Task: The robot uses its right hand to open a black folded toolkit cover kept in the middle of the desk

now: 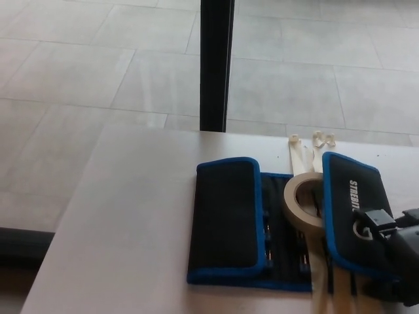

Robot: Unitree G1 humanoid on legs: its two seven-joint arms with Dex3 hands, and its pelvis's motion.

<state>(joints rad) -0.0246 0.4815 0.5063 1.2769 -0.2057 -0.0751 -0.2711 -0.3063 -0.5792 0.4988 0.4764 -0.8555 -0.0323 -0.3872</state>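
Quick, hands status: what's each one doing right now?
Left hand: not in view.
Right hand: on the right flap of the toolkit cover; open or closed cannot be told.

Soft even daylight, slightly hazy; faint sheen on desk [131, 216]; shadows weak.

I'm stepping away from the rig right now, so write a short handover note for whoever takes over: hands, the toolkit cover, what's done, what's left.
Right hand: on the toolkit cover's right flap at the lower right; whether its fingers grip it can't be told.
Left hand: not in view.
Toolkit cover: on the desk, black with blue trim. Left flap folded over the middle; right flap tilted up and partly lifted.
Tape roll and pale straps sit between the flaps.
Done: right flap started.
Left: swing the right flap fully out, then open the left flap.
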